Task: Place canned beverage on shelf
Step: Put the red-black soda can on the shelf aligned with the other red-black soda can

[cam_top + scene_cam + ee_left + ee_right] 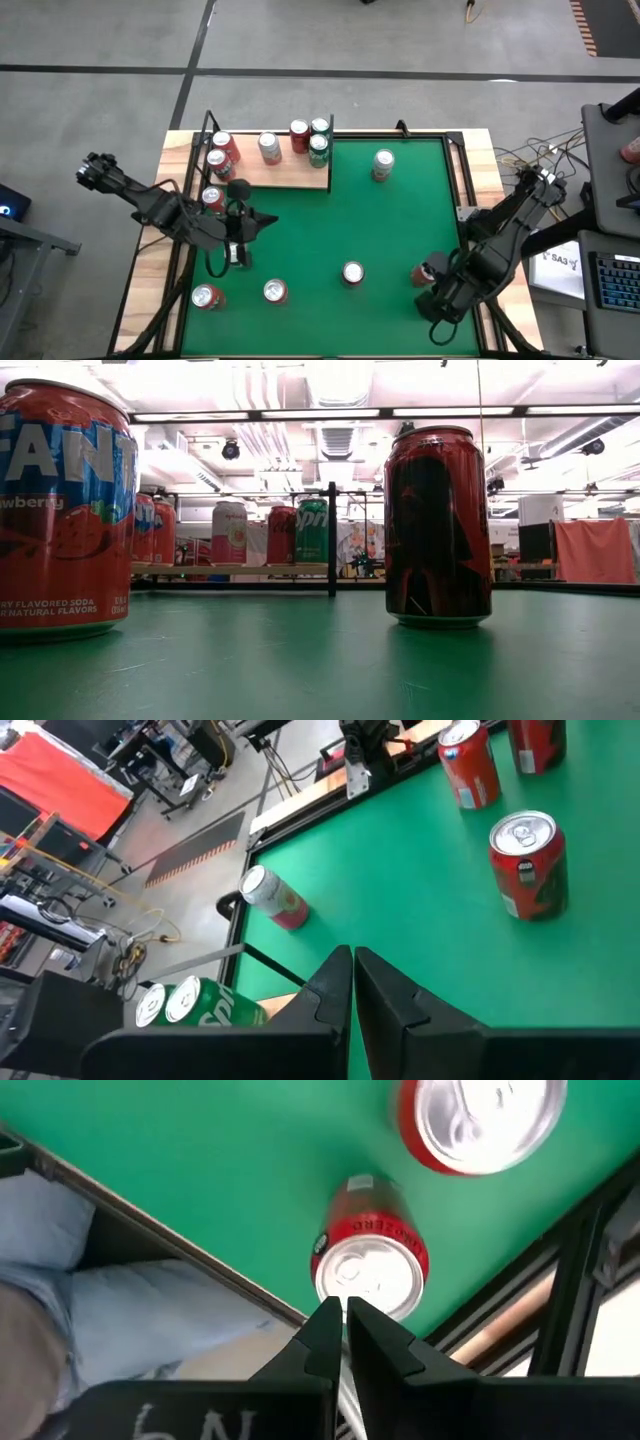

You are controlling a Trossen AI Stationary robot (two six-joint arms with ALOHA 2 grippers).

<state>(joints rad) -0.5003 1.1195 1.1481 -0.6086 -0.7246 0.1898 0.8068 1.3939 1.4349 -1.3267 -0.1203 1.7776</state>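
cans (268, 146) already stand on the shelf (300, 176) at the table's far left, others remain on the green felt (390, 235), and both the left gripper (240, 238) and right gripper (432, 300) are closed, empty.

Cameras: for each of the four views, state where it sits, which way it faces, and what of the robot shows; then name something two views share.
High view: overhead, straight down on the green table; both arms, left gripper and right gripper shut.
Low view: tabletop height, level toward the shelf; no arm shows.
Left wrist view: above the table, past its shut fingers.
Right wrist view: down past shut fingers onto a red can.
Shared: green cans on the shelf, high, low and left wrist views.
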